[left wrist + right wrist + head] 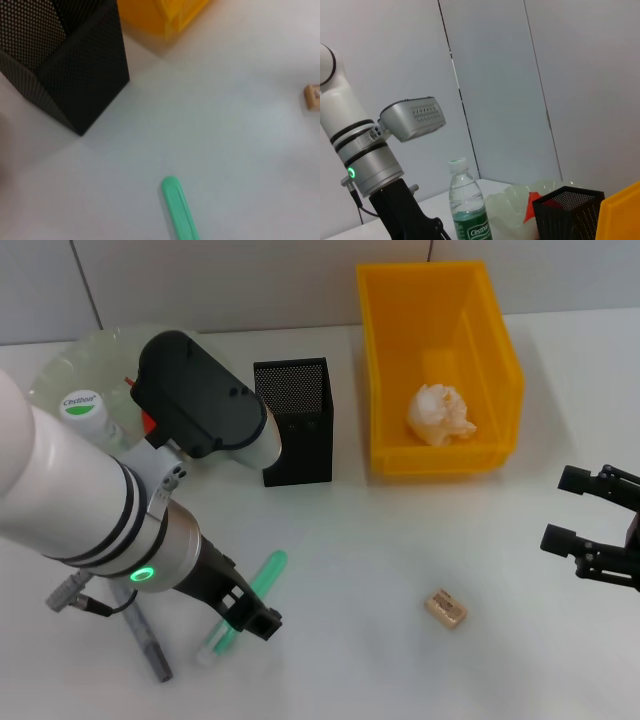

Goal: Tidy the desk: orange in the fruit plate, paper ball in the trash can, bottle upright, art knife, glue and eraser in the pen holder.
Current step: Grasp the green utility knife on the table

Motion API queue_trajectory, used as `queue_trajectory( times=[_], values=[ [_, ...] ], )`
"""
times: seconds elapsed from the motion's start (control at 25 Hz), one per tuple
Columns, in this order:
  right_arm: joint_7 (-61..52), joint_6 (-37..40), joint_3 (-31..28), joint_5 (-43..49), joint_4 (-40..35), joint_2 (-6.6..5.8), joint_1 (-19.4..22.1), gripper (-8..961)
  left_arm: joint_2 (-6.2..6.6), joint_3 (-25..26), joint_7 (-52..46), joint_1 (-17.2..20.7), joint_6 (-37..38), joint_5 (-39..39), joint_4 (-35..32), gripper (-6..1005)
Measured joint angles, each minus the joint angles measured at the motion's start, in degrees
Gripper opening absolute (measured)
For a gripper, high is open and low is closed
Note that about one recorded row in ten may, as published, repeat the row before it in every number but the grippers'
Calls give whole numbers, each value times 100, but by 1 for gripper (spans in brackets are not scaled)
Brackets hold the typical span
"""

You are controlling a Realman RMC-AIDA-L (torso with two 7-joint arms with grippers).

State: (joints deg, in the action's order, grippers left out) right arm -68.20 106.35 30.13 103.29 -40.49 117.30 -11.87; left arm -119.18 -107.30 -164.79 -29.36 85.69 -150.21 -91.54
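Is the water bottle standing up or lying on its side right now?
Upright. The bottle stands with its white cap on top in the right wrist view; the head view shows its cap from above.

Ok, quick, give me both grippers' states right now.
Left gripper: low over the glue, whether open or shut cannot be told.
Right gripper: open, empty, off beside the trash can.

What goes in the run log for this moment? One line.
left gripper over glue | right gripper open, idle | paper ball binned | bottle upright
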Motion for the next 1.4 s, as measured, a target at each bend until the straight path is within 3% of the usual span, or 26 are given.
queue_trajectory(
  times=[0.52,1.4],
  values=[
    [1,12,2,0,11,12,45,839,0,-98,7,-67,-22,1,500,712],
    [0,36,2,-3,24,13,30,839,0,-75,-8,-208,-30,3,682,641]
  ],
)
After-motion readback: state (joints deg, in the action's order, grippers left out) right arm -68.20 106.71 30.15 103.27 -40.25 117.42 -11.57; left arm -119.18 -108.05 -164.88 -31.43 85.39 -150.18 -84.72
